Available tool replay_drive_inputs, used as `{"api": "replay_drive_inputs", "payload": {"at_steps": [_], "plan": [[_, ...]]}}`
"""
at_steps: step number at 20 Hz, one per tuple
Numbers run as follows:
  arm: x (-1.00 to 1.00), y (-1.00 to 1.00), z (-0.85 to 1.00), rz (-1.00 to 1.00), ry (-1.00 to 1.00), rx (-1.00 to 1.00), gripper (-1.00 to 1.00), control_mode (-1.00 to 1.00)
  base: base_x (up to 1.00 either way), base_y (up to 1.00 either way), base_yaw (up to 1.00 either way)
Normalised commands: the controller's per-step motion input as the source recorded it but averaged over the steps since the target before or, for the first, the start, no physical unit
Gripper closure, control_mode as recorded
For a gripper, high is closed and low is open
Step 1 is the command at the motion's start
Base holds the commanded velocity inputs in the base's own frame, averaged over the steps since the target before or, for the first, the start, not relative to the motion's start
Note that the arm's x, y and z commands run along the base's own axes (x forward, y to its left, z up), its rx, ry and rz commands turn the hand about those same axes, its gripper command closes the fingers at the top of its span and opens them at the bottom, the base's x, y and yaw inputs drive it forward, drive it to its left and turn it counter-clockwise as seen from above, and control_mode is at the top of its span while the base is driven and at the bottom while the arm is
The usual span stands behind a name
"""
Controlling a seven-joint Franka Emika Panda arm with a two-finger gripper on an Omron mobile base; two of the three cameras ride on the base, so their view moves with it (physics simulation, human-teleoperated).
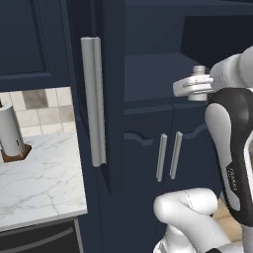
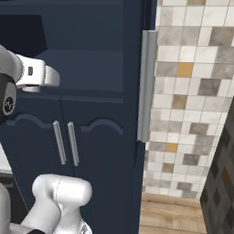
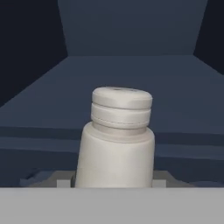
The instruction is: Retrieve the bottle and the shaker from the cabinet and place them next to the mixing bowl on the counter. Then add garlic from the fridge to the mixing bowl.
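The hand view is looking straight into the navy cabinet (image 3: pixel 131 65), where one shaker (image 3: pixel 117 140) is held upright in front of the dark shelf, close in front of the camera, its ridged cap on top. At its base on either side the grey fingertips (image 3: pixel 61 180) are just peeking out, flanking it and holding it.

The left base view is showing the same shaker (image 1: pixel 198 70) as a small pale cap poking up behind the gripper (image 1: pixel 190 88), in front of the open upper compartment. That view is also taking in a stretch of counter (image 1: pixel 39 183) at the left, with one paper-towel roll (image 1: pixel 10 131) standing on a brown base near the tiled wall. A long grey handle (image 1: pixel 94 101) is running down the edge of the opened cabinet door.

The right base view is catching the arm (image 2: pixel 32 73) reaching towards the compartment from the left, and the other door's handle (image 2: pixel 147 84). To the right it is showing a wall of mixed beige, grey and amber tiles (image 2: pixel 192 91) and a strip of wooden floor (image 2: pixel 183 215) below.

Under the open compartment two lower cabinet doors are sitting closed, with two slim vertical pulls (image 1: pixel 168 155) side by side.
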Motion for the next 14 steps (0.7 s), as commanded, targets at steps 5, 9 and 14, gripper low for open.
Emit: {"api": "replay_drive_inputs", "payload": {"at_steps": [5, 9, 14], "plan": [[-0.78, 0.0, -0.32, 0.0, -0.05, 0.0, 1.0, -1.0, 0.0, 0.0, 0.0], [-0.11, 0.0, -0.16, 0.0, 0.04, 0.0, 1.0, -1.0, 0.0, 0.0, 0.0], [0.0, 0.0, 0.0, 0.0, 0.0, 0.0, 1.0, -1.0, 0.0, 0.0, 0.0]]}}
